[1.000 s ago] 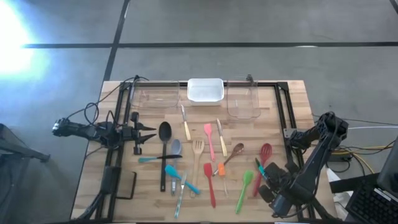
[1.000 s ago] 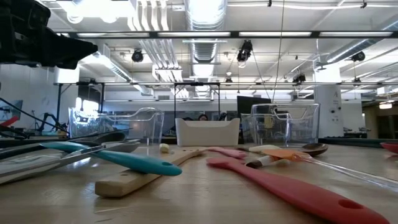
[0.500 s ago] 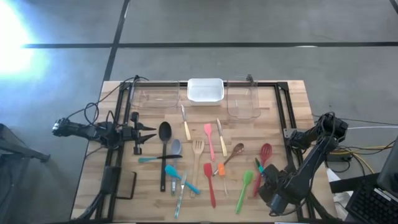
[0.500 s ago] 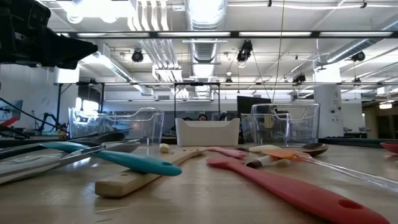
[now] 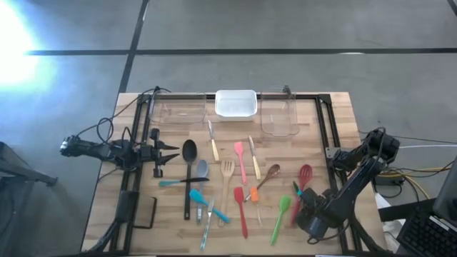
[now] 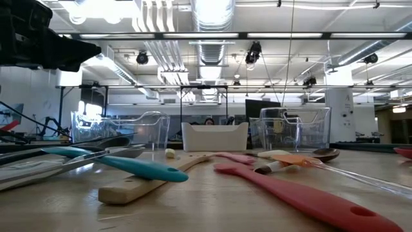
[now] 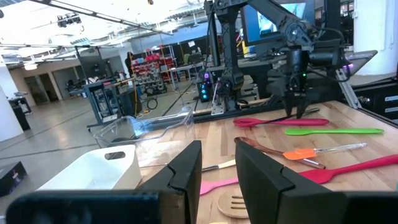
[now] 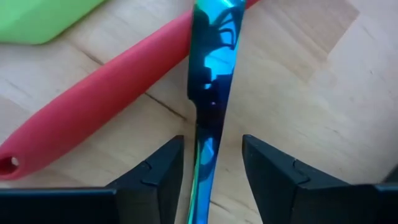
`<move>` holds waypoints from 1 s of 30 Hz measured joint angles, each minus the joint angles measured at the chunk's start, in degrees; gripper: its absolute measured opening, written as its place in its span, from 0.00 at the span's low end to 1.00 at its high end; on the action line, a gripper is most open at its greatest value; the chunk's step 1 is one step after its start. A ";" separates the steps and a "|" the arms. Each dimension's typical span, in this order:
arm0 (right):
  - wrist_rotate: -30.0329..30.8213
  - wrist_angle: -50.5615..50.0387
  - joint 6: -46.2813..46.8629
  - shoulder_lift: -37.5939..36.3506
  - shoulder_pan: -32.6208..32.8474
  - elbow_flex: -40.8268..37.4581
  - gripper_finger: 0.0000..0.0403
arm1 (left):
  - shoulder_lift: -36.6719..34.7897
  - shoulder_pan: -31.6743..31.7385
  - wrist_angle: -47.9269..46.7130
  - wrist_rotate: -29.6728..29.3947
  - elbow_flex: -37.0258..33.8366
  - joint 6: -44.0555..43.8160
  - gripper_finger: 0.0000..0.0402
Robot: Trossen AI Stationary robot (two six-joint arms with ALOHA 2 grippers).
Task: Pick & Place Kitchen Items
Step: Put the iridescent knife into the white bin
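Note:
Several long-handled utensils lie flat on the wooden table [image 5: 335, 107]. A shiny blue metal utensil [image 8: 210, 74] lies across the handle of a red slotted spoon [image 8: 99, 106], near the table's right near corner [image 5: 295, 190]. A green spatula [image 5: 281, 214] lies beside them. My right gripper [image 8: 211, 168] points down, open, with one finger on either side of the blue utensil's handle and a gap on both sides. It also shows in the high view [image 5: 301, 201] and the left wrist view [image 7: 297, 107]. My left gripper [image 5: 171, 151] waits at the table's left edge, open and empty.
Two clear tubs [image 5: 178, 113] [image 5: 278, 116] and a white tub [image 5: 235, 104] stand along the far edge. A black ladle [image 5: 188, 165], a wooden fork [image 5: 227, 183], a pink spatula [image 5: 240, 161], a teal spatula [image 5: 207, 204] and a red spatula [image 5: 241, 211] lie mid-table.
My right arm has moved down, bringing its gripper to the blue utensil. No utensil has moved.

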 joint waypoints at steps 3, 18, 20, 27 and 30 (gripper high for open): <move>0.13 0.50 -0.02 -0.10 0.00 -0.83 0.36 | 0.00 0.00 0.00 0.00 0.00 0.00 0.25; 0.52 1.72 -1.75 0.06 0.00 -1.21 0.07 | 0.00 -0.01 -0.02 0.00 0.00 -0.55 0.25; 0.50 1.70 -1.70 0.08 0.00 -1.21 0.07 | 0.00 -0.01 -0.02 0.00 0.00 -0.56 0.25; 0.50 1.16 -0.84 -0.13 0.02 -0.68 0.07 | 0.00 0.00 -0.02 0.00 0.00 -0.63 0.25; 0.20 -1.47 -0.89 -0.10 0.00 0.79 0.07 | 0.00 0.00 -0.02 0.00 0.00 -0.68 0.25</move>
